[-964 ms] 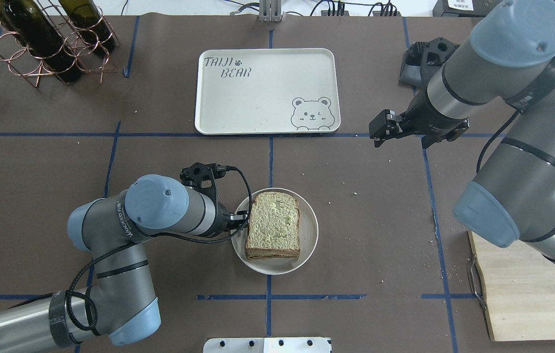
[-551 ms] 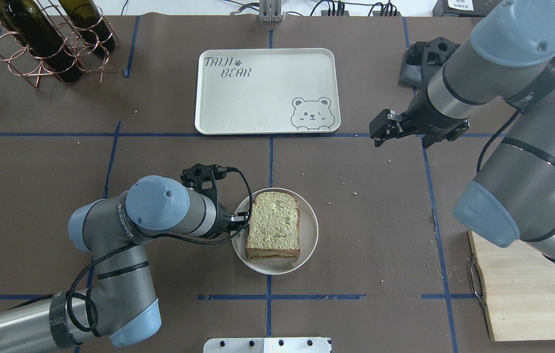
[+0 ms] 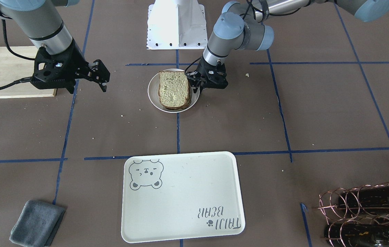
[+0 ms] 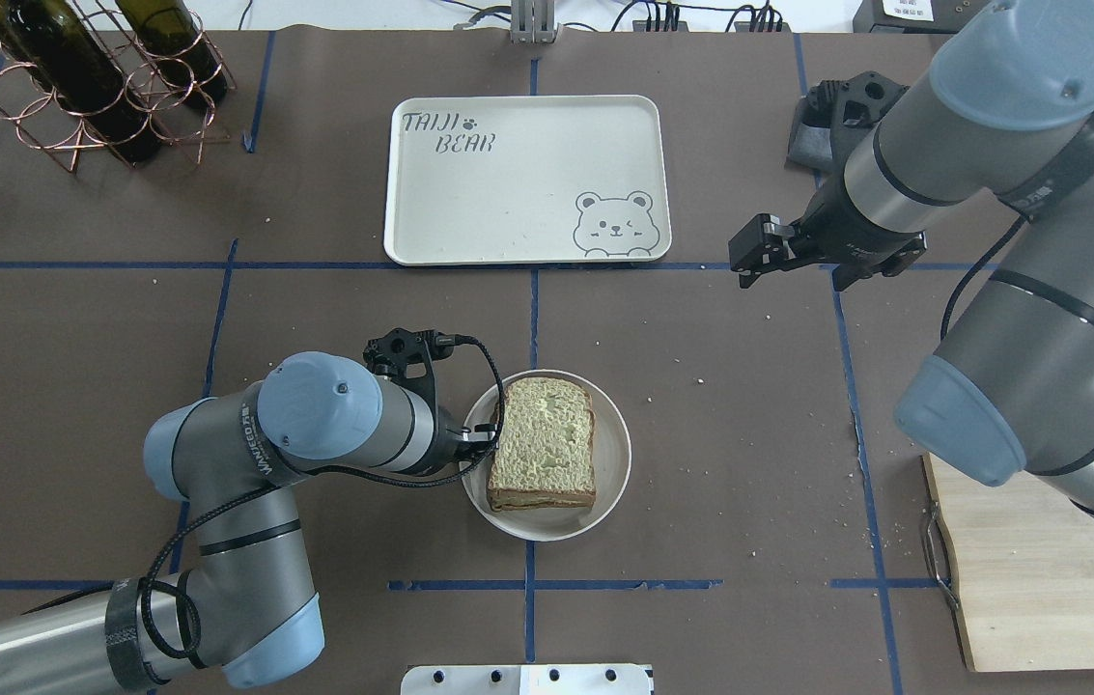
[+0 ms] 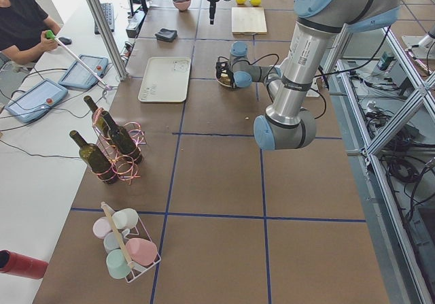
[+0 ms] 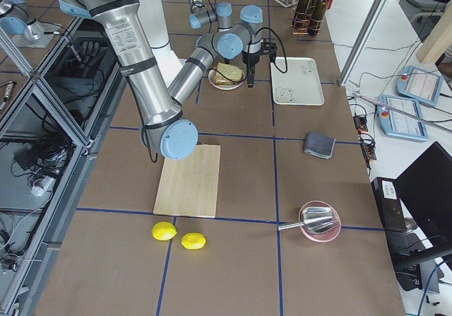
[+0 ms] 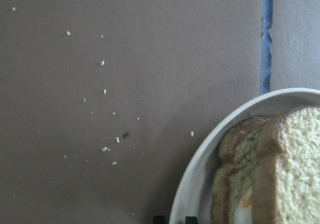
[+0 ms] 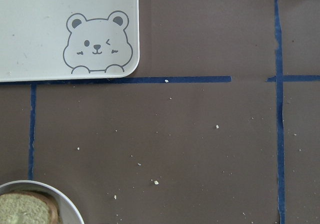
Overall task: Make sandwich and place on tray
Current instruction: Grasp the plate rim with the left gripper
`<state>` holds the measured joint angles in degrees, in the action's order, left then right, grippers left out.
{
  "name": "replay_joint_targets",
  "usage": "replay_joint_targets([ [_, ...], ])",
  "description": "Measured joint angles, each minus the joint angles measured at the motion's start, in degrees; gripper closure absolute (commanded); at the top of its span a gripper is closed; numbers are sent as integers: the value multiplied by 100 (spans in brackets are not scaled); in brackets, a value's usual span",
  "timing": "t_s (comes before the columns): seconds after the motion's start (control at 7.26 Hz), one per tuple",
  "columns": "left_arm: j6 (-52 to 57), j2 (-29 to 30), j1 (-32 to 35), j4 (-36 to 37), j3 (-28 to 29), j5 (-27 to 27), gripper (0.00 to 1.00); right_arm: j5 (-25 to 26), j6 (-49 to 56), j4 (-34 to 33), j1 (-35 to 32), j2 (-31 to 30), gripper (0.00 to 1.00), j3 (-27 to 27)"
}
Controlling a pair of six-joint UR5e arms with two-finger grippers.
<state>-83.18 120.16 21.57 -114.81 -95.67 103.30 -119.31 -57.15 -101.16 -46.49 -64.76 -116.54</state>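
The sandwich (image 4: 543, 444) lies stacked on the plate (image 4: 612, 463), lower centre of the overhead view, well apart from the tray (image 4: 508, 193) above. The left gripper (image 4: 481, 442), narrow, pinches the plate's left rim, probably to move both together. The right gripper (image 4: 742, 263) hangs wide open, upper right.

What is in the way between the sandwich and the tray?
Nothing that shows. The sandwich sits on a plate. Between it and the tray there is only bare table with blue tape lines and crumbs. The left hand is at the plate's rim, on the side away from that path.
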Motion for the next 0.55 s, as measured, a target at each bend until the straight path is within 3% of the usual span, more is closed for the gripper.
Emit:
replay_joint_targets([
  [0.55, -137, -26, 130, -553, -76, 74, 100, -44, 3, 0, -46, -7, 0, -8],
])
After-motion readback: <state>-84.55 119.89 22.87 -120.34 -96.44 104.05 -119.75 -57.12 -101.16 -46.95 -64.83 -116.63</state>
